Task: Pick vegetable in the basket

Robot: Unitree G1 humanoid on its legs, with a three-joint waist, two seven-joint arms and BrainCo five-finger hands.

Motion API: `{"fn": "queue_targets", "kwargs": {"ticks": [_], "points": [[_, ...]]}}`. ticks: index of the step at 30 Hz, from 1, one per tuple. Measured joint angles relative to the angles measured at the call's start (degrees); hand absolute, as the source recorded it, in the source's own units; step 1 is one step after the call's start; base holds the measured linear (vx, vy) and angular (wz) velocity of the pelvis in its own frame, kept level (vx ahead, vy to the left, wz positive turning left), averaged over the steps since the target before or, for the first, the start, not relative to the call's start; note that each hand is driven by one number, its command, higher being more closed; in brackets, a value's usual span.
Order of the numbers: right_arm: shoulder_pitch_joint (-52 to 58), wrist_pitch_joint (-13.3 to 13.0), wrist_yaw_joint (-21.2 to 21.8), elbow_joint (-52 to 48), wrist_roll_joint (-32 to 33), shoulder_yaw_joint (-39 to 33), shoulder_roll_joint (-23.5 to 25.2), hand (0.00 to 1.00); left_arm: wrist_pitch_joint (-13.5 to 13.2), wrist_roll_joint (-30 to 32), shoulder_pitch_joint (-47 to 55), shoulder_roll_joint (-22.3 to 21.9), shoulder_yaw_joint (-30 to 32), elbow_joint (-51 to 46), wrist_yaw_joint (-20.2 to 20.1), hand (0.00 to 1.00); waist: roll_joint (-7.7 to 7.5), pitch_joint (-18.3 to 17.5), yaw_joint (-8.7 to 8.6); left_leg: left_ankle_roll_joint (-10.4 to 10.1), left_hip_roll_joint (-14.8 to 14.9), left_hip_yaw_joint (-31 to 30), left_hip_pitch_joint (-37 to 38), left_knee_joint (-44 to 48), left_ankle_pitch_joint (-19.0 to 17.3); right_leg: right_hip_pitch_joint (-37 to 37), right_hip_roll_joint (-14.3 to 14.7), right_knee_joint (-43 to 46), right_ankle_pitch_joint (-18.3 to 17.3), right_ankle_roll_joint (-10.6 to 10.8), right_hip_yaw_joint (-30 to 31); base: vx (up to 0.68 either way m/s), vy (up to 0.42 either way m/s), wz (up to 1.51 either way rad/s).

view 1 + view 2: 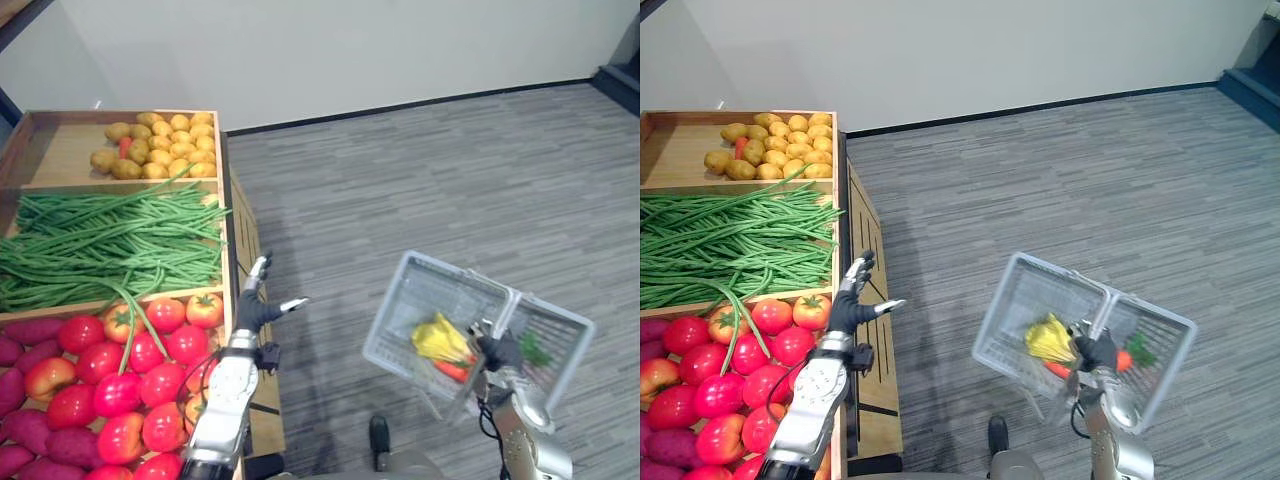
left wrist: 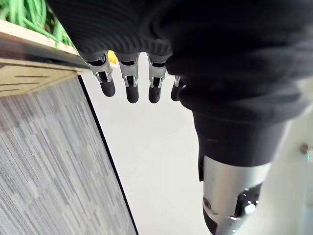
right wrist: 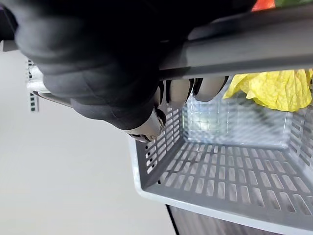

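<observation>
A wooden stand (image 1: 60,150) on the robot's left holds 3 compartments. Potatoes (image 1: 165,145) fill the far one, green beans (image 1: 100,240) the middle one, and tomatoes (image 1: 150,370) with purple sweet potatoes (image 1: 30,330) the near one. The beans' long axis runs side to side.

The left hand (image 1: 255,305) hovers over the stand's right edge with its fingers straight and spread, pointing away from the robot, and it holds nothing. The tomatoes lie just to its left and are the nearest vegetable, so a pick would likely call for a short sideways reach.

Well to the right, the right hand (image 1: 500,352) carries the grey basket (image 1: 420,290). A yellow item (image 1: 440,340) and a carrot (image 1: 452,370) lie inside.

The left wrist view confirms bare, straight fingers (image 2: 129,83). The right wrist view shows that hand's fingers curled round the basket's handle (image 3: 234,49), which the head views barely resolve.
</observation>
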Motion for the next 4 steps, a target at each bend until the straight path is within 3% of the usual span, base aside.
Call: {"fn": "queue_targets", "kwargs": {"ticks": [4], "points": [[1.16,0.05,0.56,4.95,-5.33,-0.94,-1.01,1.0,0.01,-2.12,4.07,0.19,3.98,0.46,-1.19,0.0,0.04,-0.07,0.39,-0.01,-0.04,-0.3,0.27,0.0,0.01,0.41,-0.09,0.0,-0.1,-0.06,-0.15,-0.01,0.001,0.02]]}}
